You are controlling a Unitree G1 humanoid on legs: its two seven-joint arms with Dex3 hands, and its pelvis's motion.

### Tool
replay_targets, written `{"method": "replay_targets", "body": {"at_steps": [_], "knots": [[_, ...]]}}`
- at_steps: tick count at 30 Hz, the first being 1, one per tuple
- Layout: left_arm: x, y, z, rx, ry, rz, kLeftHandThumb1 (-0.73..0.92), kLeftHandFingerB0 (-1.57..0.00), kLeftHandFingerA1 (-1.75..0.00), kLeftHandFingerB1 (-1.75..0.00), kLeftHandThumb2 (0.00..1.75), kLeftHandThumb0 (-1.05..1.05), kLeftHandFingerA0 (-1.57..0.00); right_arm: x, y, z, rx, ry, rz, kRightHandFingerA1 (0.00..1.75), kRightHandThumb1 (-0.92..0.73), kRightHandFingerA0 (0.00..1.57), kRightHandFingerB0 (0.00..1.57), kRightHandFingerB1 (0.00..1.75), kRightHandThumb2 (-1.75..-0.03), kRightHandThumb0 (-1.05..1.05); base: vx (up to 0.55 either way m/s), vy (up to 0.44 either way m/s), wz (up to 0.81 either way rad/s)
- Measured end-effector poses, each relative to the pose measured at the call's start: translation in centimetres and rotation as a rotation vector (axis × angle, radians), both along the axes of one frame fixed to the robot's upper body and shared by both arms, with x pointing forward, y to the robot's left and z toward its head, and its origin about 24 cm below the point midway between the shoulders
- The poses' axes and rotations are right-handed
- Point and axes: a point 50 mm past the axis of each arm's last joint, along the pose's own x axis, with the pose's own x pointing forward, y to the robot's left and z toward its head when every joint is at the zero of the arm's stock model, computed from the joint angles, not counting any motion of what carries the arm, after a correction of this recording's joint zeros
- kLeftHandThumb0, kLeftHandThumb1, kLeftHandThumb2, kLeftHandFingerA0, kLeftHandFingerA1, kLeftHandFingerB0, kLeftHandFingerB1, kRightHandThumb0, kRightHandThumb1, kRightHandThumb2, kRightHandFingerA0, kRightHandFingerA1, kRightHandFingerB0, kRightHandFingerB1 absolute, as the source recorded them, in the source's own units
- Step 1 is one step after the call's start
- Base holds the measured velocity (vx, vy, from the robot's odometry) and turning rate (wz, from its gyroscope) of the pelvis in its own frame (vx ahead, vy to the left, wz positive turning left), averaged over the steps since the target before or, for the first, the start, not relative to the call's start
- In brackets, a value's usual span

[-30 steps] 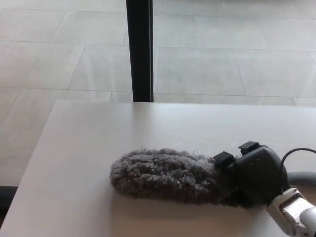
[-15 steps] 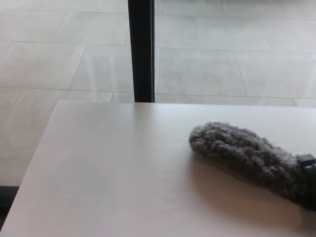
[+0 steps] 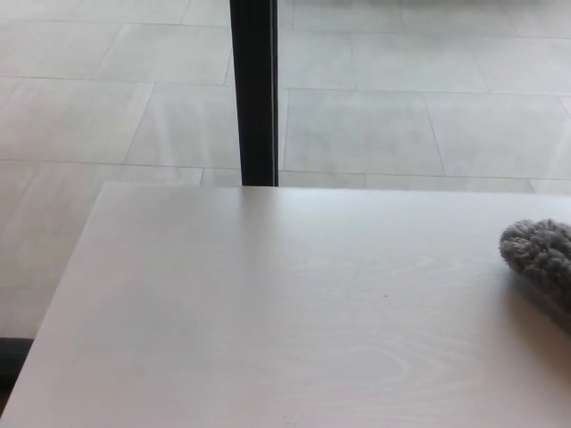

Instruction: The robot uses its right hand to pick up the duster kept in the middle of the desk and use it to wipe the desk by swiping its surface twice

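Since neither hand shows in the head view, the state of the fingers cannot be told, nor whether any grip is on the duster (image 3: 542,253). Only the grey fluffy tip of the duster is visible, at the right edge of the picture, lying on or just over the top; the rest runs out of frame to the right. Contact with the surface cannot be confirmed.

Risks, judged from this frame:
- Duster sits at the right edge of the view. A swipe carried further right would take it out of view, and the pile could lose contact unseen.
- Hand off-camera: a slipping grip would go unseen from here. A loose hold could let the duster twist or drop.
- If the pile rides above the top and not on it, the stroke wipes nothing.
- Return stroke toward the left edge: too much downward force could bunch the fluffy head and stall it on the top.

Beyond the far edge: black post (image 3: 254,89), tiled floor (image 3: 401,125). Neither is near the duster.
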Motion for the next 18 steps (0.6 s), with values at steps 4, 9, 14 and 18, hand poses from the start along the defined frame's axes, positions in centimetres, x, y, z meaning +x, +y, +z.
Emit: {"method": "replay_targets", "body": {"at_steps": [4,9,14,18], "knots": [[-0.1,0.0,0.0,0.000,0.004,0.000,0.71,-0.51,-0.61,-0.51,0.61,-0.43,-0.61,-0.3,-0.4,0.0,0.009,0.011,-0.039,1.66,-0.53,0.75,0.73,0.47,-0.58,-0.45,0.00,0.000,0.00],[-0.2,0.0,0.0,0.000,0.007,-0.002,0.71,-0.52,-0.63,-0.51,0.61,-0.45,-0.65,-0.2,-0.5,0.0,0.013,0.023,-0.068,1.63,-0.62,0.65,0.66,0.58,-0.61,-0.49,0.00,0.000,0.00],[-0.1,-0.1,-0.1,0.001,0.014,-0.015,0.72,-0.57,-0.62,-0.49,0.61,-0.48,-0.69,0.7,0.5,-0.1,0.017,0.029,-0.074,1.64,-0.62,0.72,0.72,0.70,-0.63,-0.52,0.00,0.000,0.00],[0.1,-0.1,-0.1,0.003,0.013,-0.027,0.71,-0.59,-0.65,-0.51,0.61,-0.48,-0.70,2.4,3.0,-0.4,0.050,0.013,-0.041,1.64,-0.61,0.77,0.70,0.73,-0.61,-0.39,0.00,0.000,0.00]]}}
